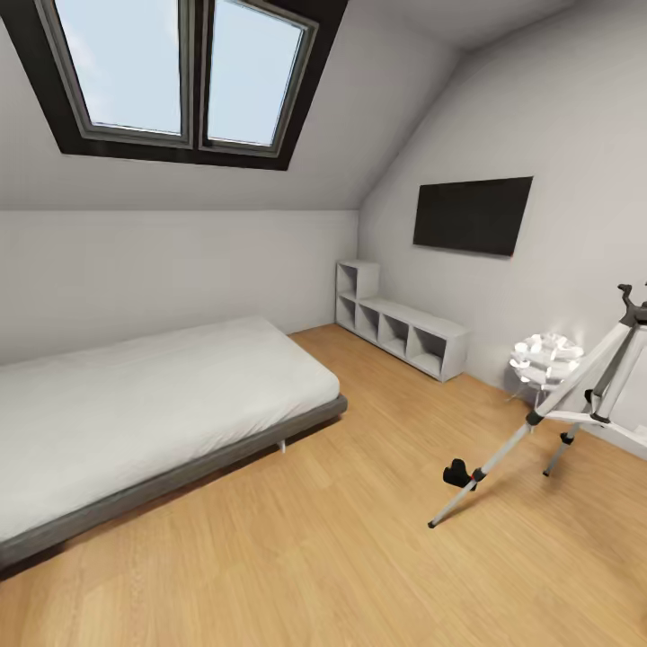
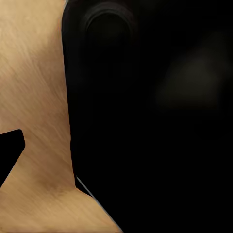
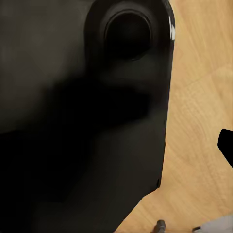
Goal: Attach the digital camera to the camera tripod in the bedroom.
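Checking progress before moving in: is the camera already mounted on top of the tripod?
No, the digital camera sits low beside a leg of the camera tripod.

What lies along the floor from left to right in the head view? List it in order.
Bed → shelf unit → digital camera → white lamp → camera tripod.

No readable text, label, brand or number anywhere — not on the wall TV (image 1: 473, 216) — nothing legible.

Both wrist views show a smooth matte black robot housing (image 3: 82, 121) with a round recessed socket (image 3: 127, 34)
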Tool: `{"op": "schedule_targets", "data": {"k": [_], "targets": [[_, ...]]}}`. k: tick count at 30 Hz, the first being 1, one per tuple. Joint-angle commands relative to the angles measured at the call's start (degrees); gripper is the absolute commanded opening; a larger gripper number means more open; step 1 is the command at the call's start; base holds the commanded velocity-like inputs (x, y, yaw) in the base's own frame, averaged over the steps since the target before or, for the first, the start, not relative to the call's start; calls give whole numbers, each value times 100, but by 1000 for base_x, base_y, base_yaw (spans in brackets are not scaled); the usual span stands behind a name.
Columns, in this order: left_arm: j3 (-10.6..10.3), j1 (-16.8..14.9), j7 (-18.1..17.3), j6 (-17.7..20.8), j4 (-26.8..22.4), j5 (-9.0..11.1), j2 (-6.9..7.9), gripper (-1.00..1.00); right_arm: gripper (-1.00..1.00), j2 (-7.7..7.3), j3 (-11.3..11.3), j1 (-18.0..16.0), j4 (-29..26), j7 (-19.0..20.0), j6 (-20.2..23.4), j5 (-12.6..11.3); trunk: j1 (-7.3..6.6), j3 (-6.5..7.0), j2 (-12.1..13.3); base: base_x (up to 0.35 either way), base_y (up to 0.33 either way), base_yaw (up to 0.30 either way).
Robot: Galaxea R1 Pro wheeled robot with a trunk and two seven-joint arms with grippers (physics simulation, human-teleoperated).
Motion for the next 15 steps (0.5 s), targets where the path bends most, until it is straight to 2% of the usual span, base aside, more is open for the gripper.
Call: {"op": "schedule_targets", "data": {"k": [1, 11, 15], "targets": [[17, 8, -8, 18, -11, 24, -33, 100, 100, 33, 33, -10, -33, -8, 18, 20, 0, -3, -1, 0, 0, 0], [24, 8, -1, 18, -16, 18, -18, 100, 100, 53, 27, -10, -336, -4, 25, 18, 0, -3, -1, 0, 0, 0], [22, 8, 0, 18, -17, 18, -18, 100, 100, 52, 27, -10, -381, -1, 19, 18, 0, -3, -1, 129, 85, 0]]}}
